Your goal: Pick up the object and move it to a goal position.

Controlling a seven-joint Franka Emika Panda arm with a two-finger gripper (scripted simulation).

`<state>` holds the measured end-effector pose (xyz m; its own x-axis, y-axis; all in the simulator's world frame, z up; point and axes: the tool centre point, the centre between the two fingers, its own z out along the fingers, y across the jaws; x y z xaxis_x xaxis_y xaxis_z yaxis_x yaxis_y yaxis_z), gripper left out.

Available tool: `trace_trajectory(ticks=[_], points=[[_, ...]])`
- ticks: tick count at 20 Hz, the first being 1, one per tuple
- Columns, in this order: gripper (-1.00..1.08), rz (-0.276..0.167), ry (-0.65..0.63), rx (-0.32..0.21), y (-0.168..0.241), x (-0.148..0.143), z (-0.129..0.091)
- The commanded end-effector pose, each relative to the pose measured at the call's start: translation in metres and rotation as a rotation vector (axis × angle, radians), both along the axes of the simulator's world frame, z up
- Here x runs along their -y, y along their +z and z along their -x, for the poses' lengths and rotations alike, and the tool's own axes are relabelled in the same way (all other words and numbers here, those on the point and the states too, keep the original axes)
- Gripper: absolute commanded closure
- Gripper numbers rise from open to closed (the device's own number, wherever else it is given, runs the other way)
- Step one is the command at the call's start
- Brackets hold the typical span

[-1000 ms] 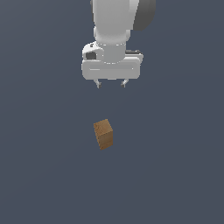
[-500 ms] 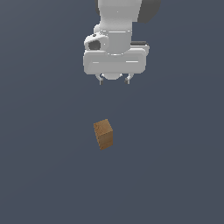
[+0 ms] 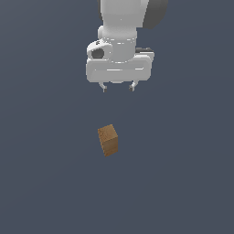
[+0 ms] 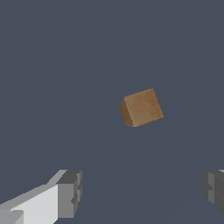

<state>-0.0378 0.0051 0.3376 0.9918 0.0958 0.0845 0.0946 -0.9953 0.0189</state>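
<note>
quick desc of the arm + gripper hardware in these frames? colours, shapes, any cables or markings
The arm is glossy white with rounded casings and a dark grey joint section at the upper side. The gripper has a wide, boxy white body with a dark round recess on one side and a small black part behind. Its fingers are short, blocky and grey with stepped pads. No cables or markings visible.

The brown rectangular wooden block [image 3: 108, 140] shows matt wood grain. The white gripper [image 3: 118, 87] looks like smooth, glossy plastic. The dark grey surface [image 3: 183, 183] is matt.
</note>
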Motion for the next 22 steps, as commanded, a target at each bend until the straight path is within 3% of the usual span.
trace_trajectory(ticks=[1, 14, 22], points=[[-0.92, 0.001, 0.02, -0.006, -0.008, 0.003, -0.006], [-0.92, 0.007, 0.216, -0.058, -0.09, 0.029, -0.056], [-0.92, 0.005, 0.304, -0.081, -0.132, 0.043, -0.073]])
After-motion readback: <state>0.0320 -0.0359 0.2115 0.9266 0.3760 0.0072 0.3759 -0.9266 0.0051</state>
